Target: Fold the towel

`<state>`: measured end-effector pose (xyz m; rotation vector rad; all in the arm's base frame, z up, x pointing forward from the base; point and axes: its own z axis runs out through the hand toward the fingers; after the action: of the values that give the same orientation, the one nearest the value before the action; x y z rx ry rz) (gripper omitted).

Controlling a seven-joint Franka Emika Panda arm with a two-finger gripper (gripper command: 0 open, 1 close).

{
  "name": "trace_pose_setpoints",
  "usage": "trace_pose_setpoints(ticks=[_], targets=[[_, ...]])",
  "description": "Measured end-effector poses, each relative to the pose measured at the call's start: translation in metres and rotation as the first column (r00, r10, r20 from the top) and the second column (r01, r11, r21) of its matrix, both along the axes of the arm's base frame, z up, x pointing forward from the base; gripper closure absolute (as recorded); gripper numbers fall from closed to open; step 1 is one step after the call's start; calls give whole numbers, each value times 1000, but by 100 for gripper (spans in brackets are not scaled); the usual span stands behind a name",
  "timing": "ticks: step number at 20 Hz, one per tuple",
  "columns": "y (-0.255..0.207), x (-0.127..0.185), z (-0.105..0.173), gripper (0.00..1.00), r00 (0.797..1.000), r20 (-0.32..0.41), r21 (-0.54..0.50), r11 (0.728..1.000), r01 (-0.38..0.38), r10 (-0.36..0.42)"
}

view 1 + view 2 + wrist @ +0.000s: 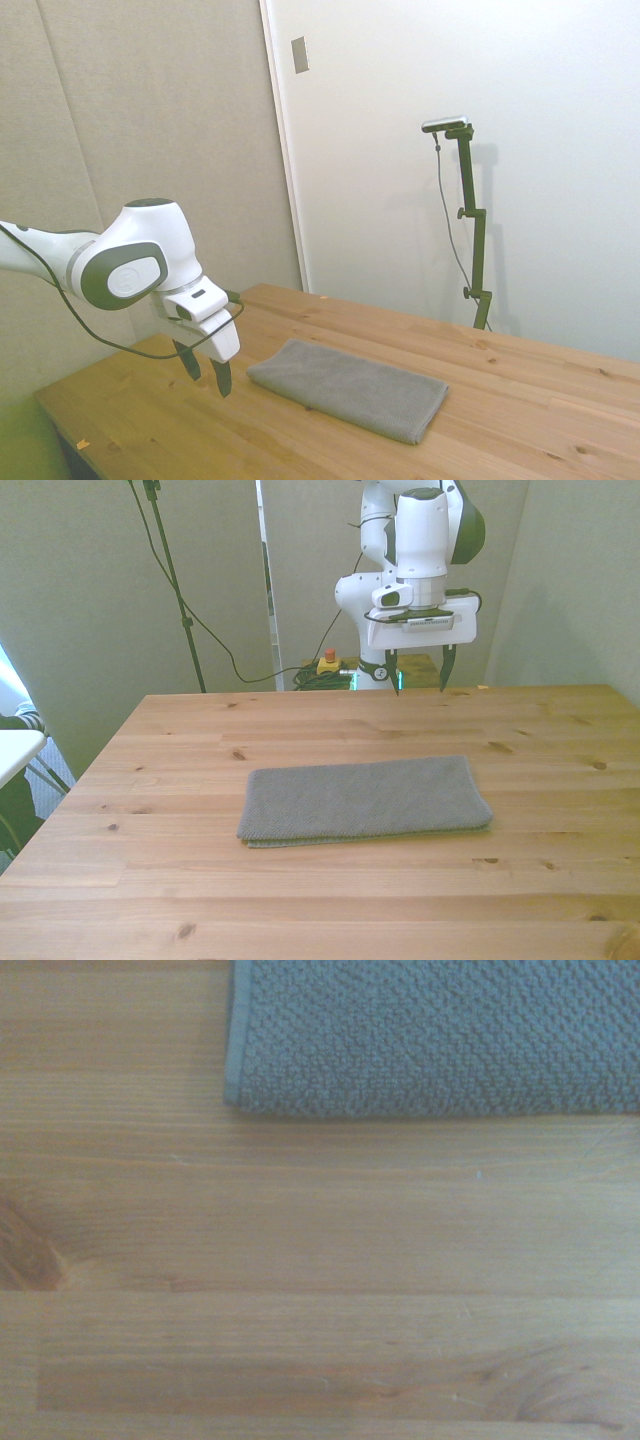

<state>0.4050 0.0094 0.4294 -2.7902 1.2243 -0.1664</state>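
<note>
Wooden table [560, 880], folded towel [365, 798] (flat), gripper [418, 670] spread above.

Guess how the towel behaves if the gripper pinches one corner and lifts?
Probably floppy: the towel lies flat in soft folded layers, so it would likely drape and unfold. Its nubby weave should grip, not slip. The open gripper hangs clear of it.
</note>
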Motion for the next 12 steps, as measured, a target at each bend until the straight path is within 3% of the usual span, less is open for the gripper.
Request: trace_pose_setpoints(ticks=[6,12], targets=[[-18,16,6,0,999,14,15,999,43,-43],[-16,78,12,0,997,38,-13,998,66,-66]])
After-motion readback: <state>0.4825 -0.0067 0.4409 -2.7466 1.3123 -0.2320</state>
